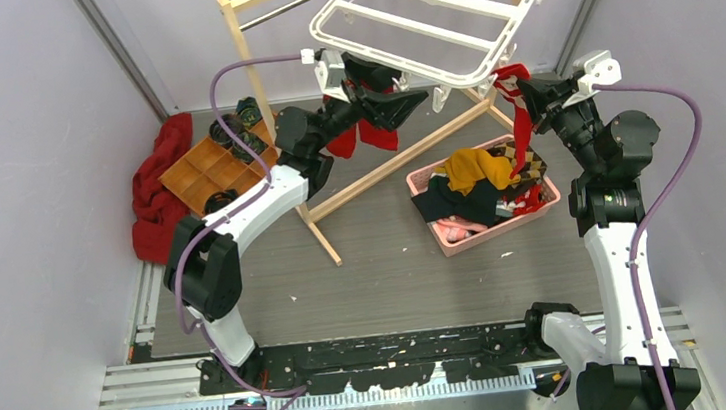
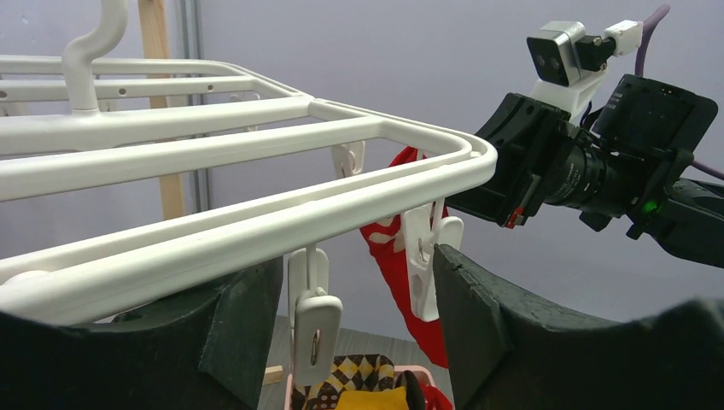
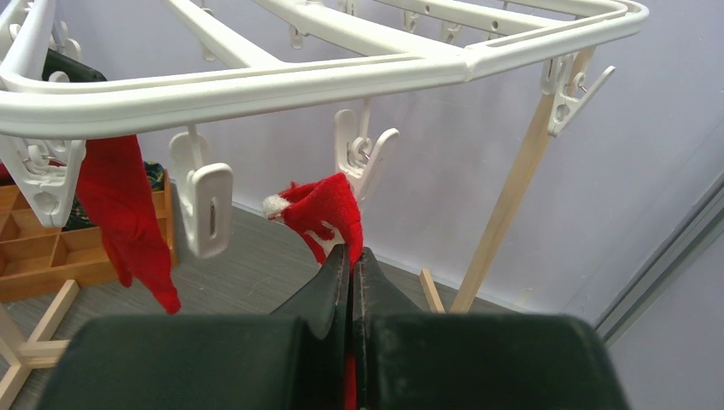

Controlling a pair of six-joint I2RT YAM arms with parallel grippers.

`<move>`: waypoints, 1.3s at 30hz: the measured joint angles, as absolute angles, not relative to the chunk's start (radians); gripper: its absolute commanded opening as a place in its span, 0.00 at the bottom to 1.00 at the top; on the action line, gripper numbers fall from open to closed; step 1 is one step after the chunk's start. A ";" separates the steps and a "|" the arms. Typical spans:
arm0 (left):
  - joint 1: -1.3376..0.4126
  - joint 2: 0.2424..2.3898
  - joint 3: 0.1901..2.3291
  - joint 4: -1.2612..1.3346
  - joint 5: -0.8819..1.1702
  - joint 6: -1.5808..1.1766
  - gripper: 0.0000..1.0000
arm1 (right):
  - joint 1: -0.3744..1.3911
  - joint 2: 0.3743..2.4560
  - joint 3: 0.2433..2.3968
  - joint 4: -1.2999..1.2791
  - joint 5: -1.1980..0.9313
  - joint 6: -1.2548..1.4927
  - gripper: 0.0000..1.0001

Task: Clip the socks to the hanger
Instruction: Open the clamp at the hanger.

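The white hanger [image 1: 441, 17] hangs from the wooden rack, its clips dangling. My right gripper [image 1: 527, 89] is shut on a red sock [image 1: 522, 124] with a white patterned cuff. In the right wrist view the gripper [image 3: 350, 256] holds this sock [image 3: 324, 209] just under a clip [image 3: 363, 158], touching or nearly so. Another red sock [image 1: 362, 133] hangs clipped at the hanger's near left, also in the right wrist view [image 3: 128, 213]. My left gripper [image 1: 414, 98] is open under the near rim. In its wrist view [image 2: 359, 316] one clip [image 2: 314, 329] hangs between the fingers and another [image 2: 424, 265] beside the right one.
A pink basket [image 1: 488, 236] of mustard, checkered and dark garments sits on the floor under the hanger's right. The light wooden rack [image 1: 255, 65] stands across the middle. A wooden compartment tray [image 1: 205, 175] and a dark red cloth [image 1: 152, 190] lie at the left wall.
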State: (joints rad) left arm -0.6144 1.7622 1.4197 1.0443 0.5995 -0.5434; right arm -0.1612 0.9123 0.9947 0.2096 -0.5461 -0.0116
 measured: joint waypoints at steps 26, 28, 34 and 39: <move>-0.586 1.802 1.466 1.034 0.634 -0.569 0.66 | -0.161 0.912 0.995 0.210 -0.553 -0.011 0.01; -0.586 1.802 1.467 1.029 0.634 -0.566 0.64 | -0.162 0.912 0.995 0.210 -0.553 -0.011 0.01; -0.585 1.797 1.470 0.937 0.612 -0.504 0.64 | -0.161 0.912 0.995 0.210 -0.553 -0.011 0.01; -0.585 1.777 1.470 0.842 0.591 -0.450 0.65 | -0.162 0.912 0.995 0.210 -0.553 -0.011 0.01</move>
State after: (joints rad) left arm -0.5846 1.7775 1.4696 0.8417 0.5907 -0.4503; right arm -0.1616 0.9123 0.9947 0.2096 -0.5526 -0.0113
